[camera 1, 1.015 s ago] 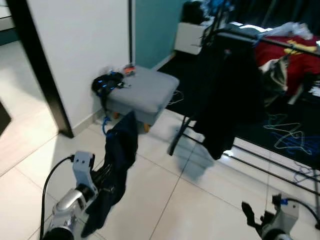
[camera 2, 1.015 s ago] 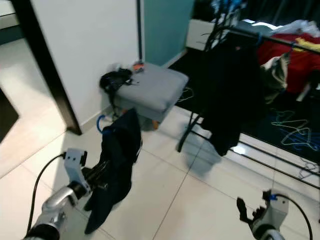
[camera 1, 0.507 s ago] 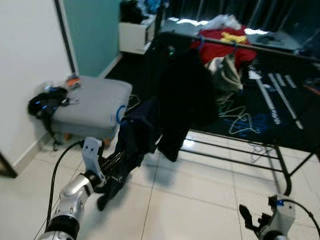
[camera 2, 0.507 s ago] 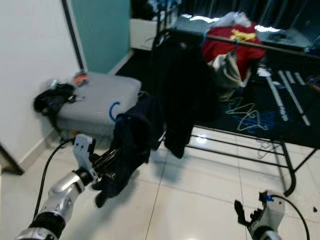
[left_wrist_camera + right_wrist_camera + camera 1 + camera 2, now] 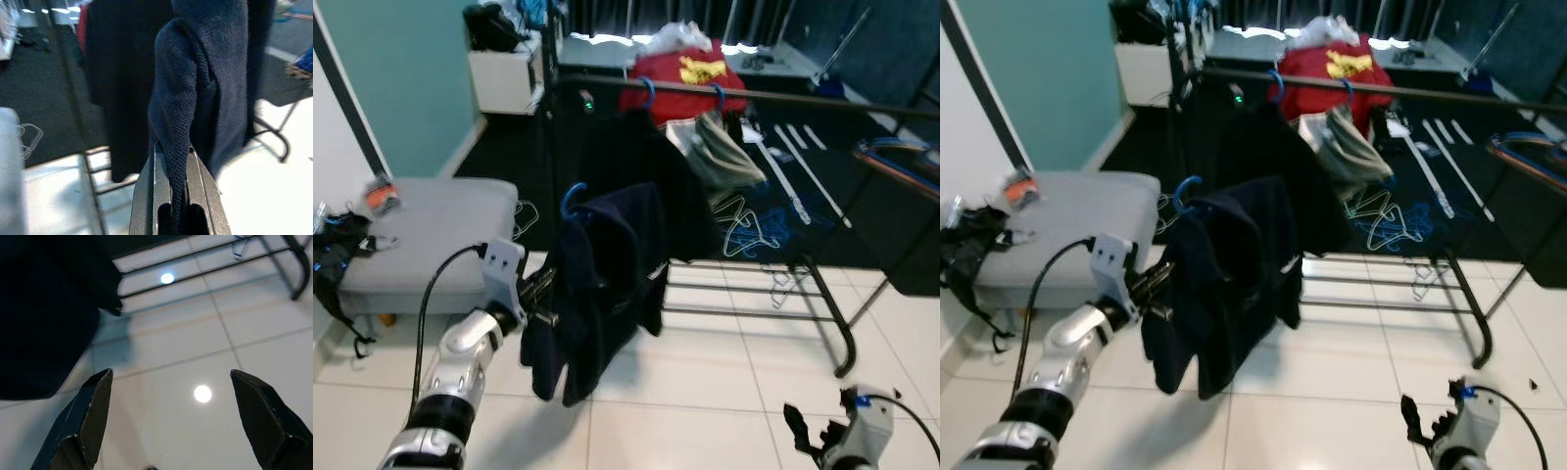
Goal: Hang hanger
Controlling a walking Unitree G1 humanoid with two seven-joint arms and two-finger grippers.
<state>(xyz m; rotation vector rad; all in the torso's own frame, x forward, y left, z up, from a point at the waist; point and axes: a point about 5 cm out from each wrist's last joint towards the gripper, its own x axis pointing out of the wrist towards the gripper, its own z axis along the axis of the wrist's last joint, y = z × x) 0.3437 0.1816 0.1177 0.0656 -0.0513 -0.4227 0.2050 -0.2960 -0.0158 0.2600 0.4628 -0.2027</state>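
hanger (image 5: 574, 199), blue, only its curved hook showing above the collar of a dark navy knitted garment (image 5: 602, 284) that drapes over it in heavy folds, hem hanging low toward the tiled floor (image 5: 705, 392). held up in front of the robot, just before the near end of the clothes rack (image 5: 822, 304), hook not on the rail (image 5: 783, 95).

left gripper (image 5: 540, 294): raised at the garment's side, its two black fingers (image 5: 146, 196) clamped on a fold of the navy knit, fabric pinched between them in the left wrist view.

right gripper (image 5: 803, 434): low at the robot's right over bare tile, fingers (image 5: 83, 421) spread wide apart, holding nothing.

clothes rack: black metal frame with low floor bars. on its rail hang a large black garment (image 5: 607, 147) and a pale grey-green piece (image 5: 720, 152), on blue hooks.

grey ottoman (image 5: 431, 240): to the robot's left beside a teal wall (image 5: 401, 69), with a small orange item on top and a black bundle (image 5: 333, 264) at its edge.

loose hangers (image 5: 754, 220): scattered on the dark floor behind the rack.
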